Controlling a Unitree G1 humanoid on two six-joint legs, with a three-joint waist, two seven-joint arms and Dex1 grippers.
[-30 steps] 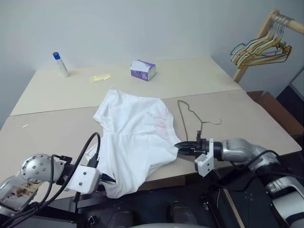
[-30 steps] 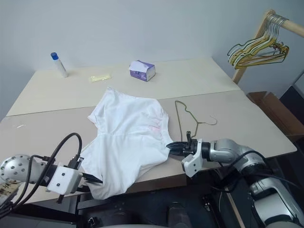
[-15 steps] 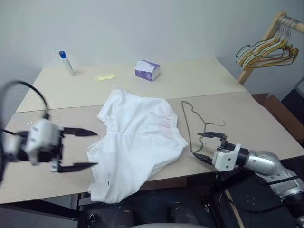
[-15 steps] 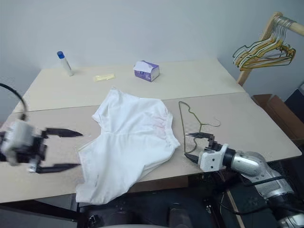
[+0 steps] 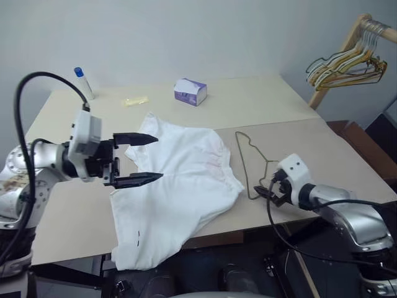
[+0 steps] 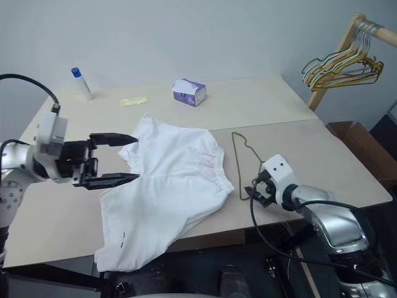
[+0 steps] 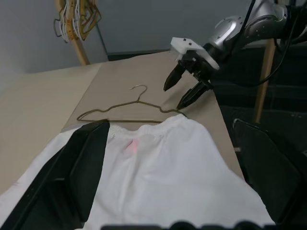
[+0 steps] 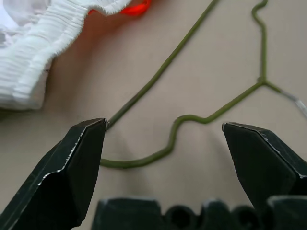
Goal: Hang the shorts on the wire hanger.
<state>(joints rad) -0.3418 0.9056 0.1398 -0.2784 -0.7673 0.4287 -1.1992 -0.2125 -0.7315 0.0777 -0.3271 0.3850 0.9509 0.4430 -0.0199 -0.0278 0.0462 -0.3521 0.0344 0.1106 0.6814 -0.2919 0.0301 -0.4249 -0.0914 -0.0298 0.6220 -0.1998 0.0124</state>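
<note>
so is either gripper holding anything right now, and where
Nothing is held. The left gripper is open above the shorts; the right gripper is open over the wire hanger.

The head's two eye views look forward and down from above over the whole table (image 5: pixel 298 105), side by side, sharing nearly the same scene. The left wrist view faces across the shorts (image 7: pixel 158 177) toward the wire hanger (image 7: pixel 129 108) and right gripper (image 7: pixel 184 88). The right wrist view sits close above the hanger, angled down at the tabletop.
</note>
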